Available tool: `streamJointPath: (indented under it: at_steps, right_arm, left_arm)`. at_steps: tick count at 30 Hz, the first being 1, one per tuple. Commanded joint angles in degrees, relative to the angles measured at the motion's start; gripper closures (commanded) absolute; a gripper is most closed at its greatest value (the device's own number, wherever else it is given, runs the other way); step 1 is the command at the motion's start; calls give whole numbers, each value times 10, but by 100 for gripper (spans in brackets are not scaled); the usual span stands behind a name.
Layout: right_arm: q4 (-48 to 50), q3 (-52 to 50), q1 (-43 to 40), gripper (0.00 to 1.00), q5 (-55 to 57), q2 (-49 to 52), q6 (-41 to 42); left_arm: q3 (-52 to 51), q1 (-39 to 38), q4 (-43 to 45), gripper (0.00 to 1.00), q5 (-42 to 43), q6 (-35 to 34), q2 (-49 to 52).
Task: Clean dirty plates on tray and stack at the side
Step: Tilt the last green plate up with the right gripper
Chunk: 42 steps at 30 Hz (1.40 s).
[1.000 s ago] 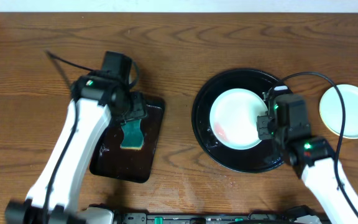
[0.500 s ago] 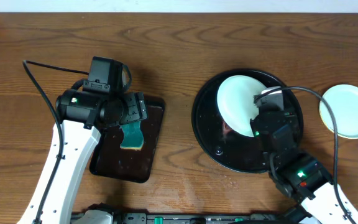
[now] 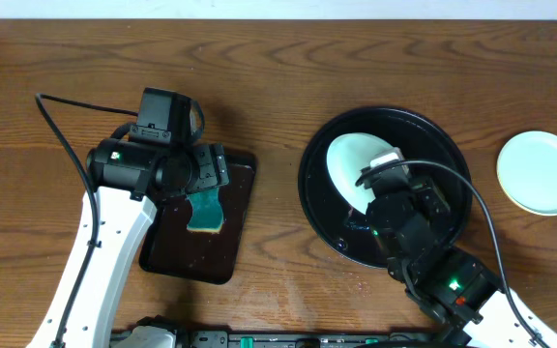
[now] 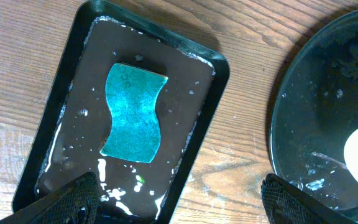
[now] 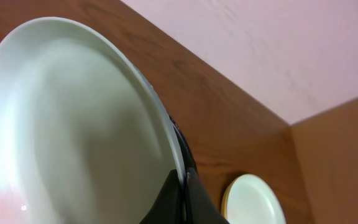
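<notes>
**A:** What changed?

**B:** A second ago the plate [image 3: 348,162] was held roughly level above the tray [image 3: 450,159]. Now it stands tipped on edge above it, with the right gripper [image 5: 180,196] jaws pinched shut on its rim.

**A:** Meaning?

**B:** I'd say it is being held up for wiping. A faint pink trace low on its face suggests it isn't clean yet. The left gripper [image 4: 185,200] hangs over the sponge [image 4: 133,112] in the small tray [image 4: 197,87], jaws spread wide and holding nothing.

**A:** Room to move?

**B:** There is bare bench [image 3: 278,77] between the two trays. The sponge must clear both raised rims to reach the plate. The other plate [image 3: 542,172] sits to the right of the tray, apart from it.
</notes>
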Motion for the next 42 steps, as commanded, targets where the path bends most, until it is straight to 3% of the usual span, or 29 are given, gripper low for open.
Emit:
streamJointPath:
  at_steps: [1,11,32,34,39,42]
  right_arm:
    - [3,1,16,99,24,3,-60]
    - [35,1,51,99,91,3,-128]
    - [65,1,58,99,104,4,-148]
    - [70,1,57,99,104,4,-116]
    - [79,1,55,99,104,4,114]
    - [116,1,53,99,104,4,147]
  left_arm:
    - [1,2,-1,16,5,1,0]
    - [1,2,-1,16,5,1,0]
    - [1,2,-1,15,5,1,0]
    - [1,2,-1,15,5,1,0]
    - [1,2,-1,15,5,1,0]
    - [1,2,-1,15,5,1,0]
